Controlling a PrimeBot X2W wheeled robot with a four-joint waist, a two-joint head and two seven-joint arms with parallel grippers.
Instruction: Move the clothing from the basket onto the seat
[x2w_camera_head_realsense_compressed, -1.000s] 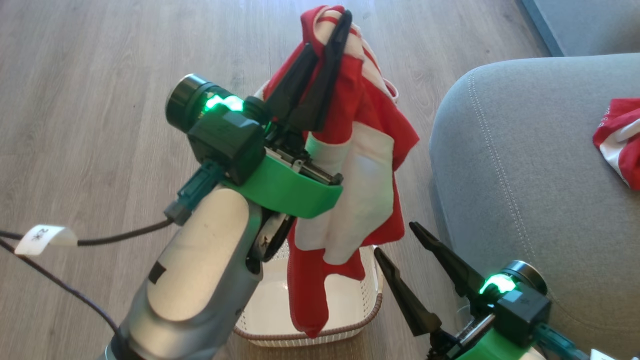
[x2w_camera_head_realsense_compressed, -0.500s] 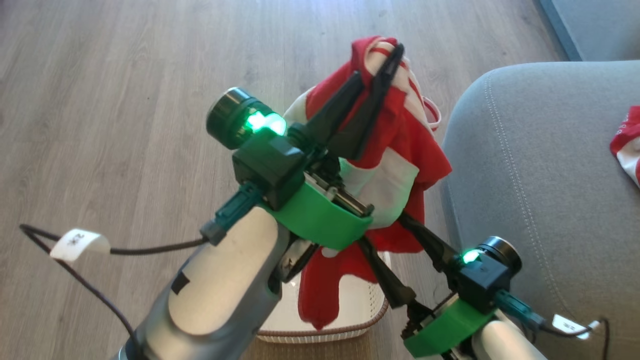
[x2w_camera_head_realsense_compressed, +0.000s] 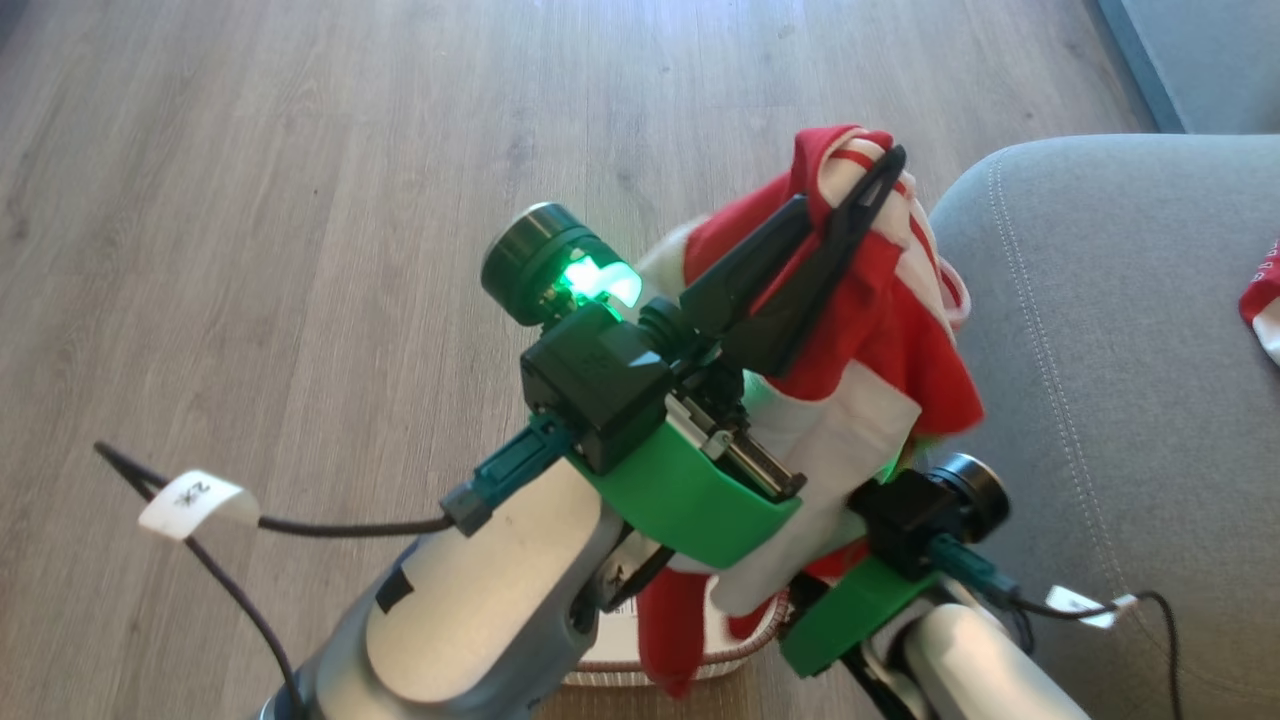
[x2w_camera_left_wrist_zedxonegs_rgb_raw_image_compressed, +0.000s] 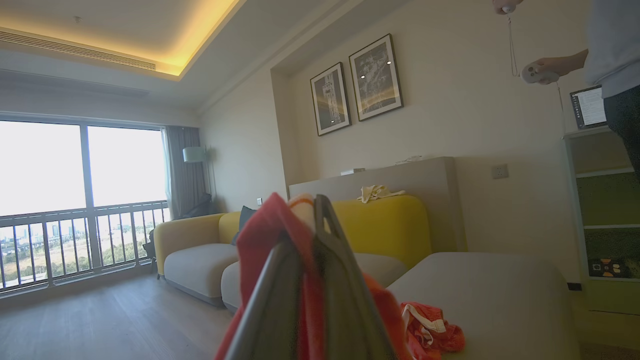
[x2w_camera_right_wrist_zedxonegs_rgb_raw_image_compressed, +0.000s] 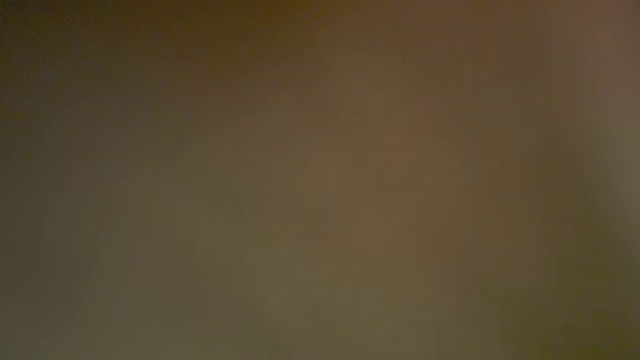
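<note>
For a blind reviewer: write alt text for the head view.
The left pincer holds a red-and-white garment up, hanging over the cream basket, beside the grey sofa. Wood floor lies behind.

The left forearm shell (x2w_camera_head_realsense_compressed: 480, 620) is silver-grey and rounded, with a black rectangular patch (x2w_camera_head_realsense_compressed: 395, 590). The green left wrist bracket (x2w_camera_head_realsense_compressed: 690, 500) carries a black camera housing (x2w_camera_head_realsense_compressed: 595, 385) and a black cylinder (x2w_camera_head_realsense_compressed: 530, 260) with a lit green indicator. A teal connector (x2w_camera_head_realsense_compressed: 510, 475) feeds a black cable (x2w_camera_head_realsense_compressed: 340, 523) bearing a white tag (x2w_camera_head_realsense_compressed: 190, 503). The left gripper (x2w_camera_head_realsense_compressed: 848, 180) has two long, dark, tapering fingers (x2w_camera_head_realsense_compressed: 760, 275). The right wrist bracket (x2w_camera_head_realsense_compressed: 850, 615) is green, with a black module (x2w_camera_head_realsense_compressed: 900, 520), a teal plug (x2w_camera_head_realsense_compressed: 965, 578) and a white-tagged lead (x2w_camera_head_realsense_compressed: 1150, 600).
</note>
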